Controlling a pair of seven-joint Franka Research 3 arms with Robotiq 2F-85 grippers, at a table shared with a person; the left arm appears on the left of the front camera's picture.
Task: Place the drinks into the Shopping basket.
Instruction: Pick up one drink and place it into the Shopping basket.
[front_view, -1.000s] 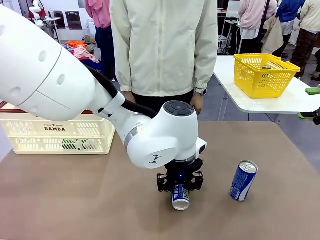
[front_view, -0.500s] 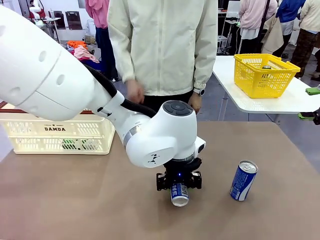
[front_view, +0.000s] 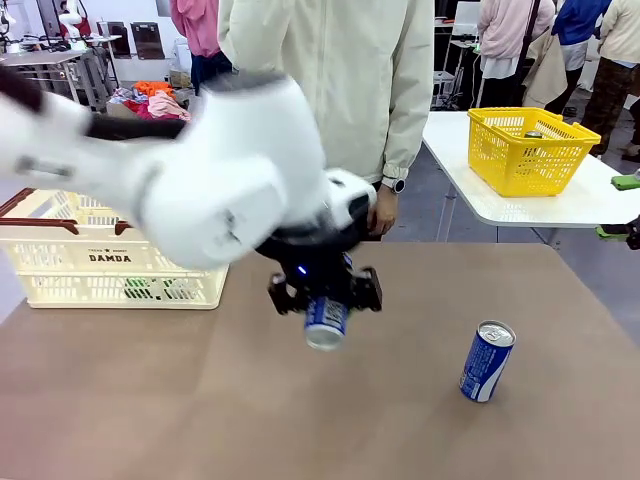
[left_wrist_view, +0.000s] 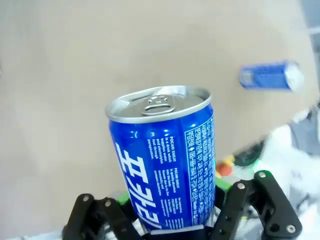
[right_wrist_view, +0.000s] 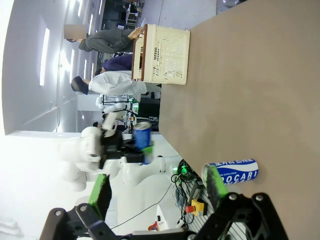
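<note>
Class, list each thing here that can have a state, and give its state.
left tool: shut on the held can
held can: gripped, clear of the table
second can: upright on the table
Shopping basket: upright on the table
right tool: open, empty

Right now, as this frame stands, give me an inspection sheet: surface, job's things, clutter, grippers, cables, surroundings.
Surface: brown table, bare matte top.
Job's things: blue Pocari can held clear of the table; second blue can stands on the table at the robot's right; cream DAMDA basket at the far left.
Clutter: nothing seen.
Grippers: left gripper shut on the blue Pocari can; right gripper open, holding nothing.
Cables: black hose along the left arm, blurred.
Surroundings: person in a cream jacket at the far edge; yellow mesh basket on a white side table.
</note>
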